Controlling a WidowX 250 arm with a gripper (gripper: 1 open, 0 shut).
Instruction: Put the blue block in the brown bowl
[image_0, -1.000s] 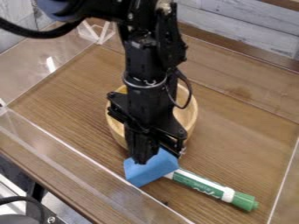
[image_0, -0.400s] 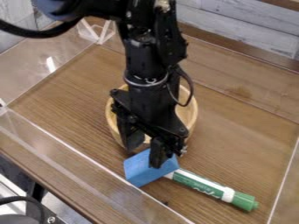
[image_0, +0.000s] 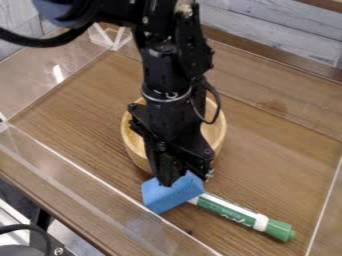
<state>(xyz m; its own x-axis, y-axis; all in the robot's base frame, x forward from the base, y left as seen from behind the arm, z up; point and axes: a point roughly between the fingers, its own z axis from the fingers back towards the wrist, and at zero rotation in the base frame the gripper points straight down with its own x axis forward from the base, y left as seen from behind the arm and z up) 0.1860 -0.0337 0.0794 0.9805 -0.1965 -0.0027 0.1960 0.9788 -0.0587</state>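
Black claw (image_0: 175, 178), fingers closed together, touches the top of a flat blue rectangular block (image_0: 170, 197) — the block sits on the wooden bench (image_0: 74, 110), six o'clock from a round tan wooden bowl (image_0: 134, 148).

Inventory of items in the camera view, by kind:

- blue block (image_0: 171, 194), flat and rectangular: 1
- brown bowl (image_0: 134, 146), round, wooden: 1
- marker (image_0: 243, 214), green barrel with green cap: 1
- robot arm (image_0: 168, 60), black: 1
- gripper (image_0: 177, 178), mounted on that arm: 1
- wooden tabletop (image_0: 80, 105): 1
- clear plastic enclosure (image_0: 54, 165) around the tabletop: 1; its walls run out of frame and cannot be fully counted
- black cables on the arm: more than one, exact count not discernible

Loose objects on the tabletop: 3 in all.
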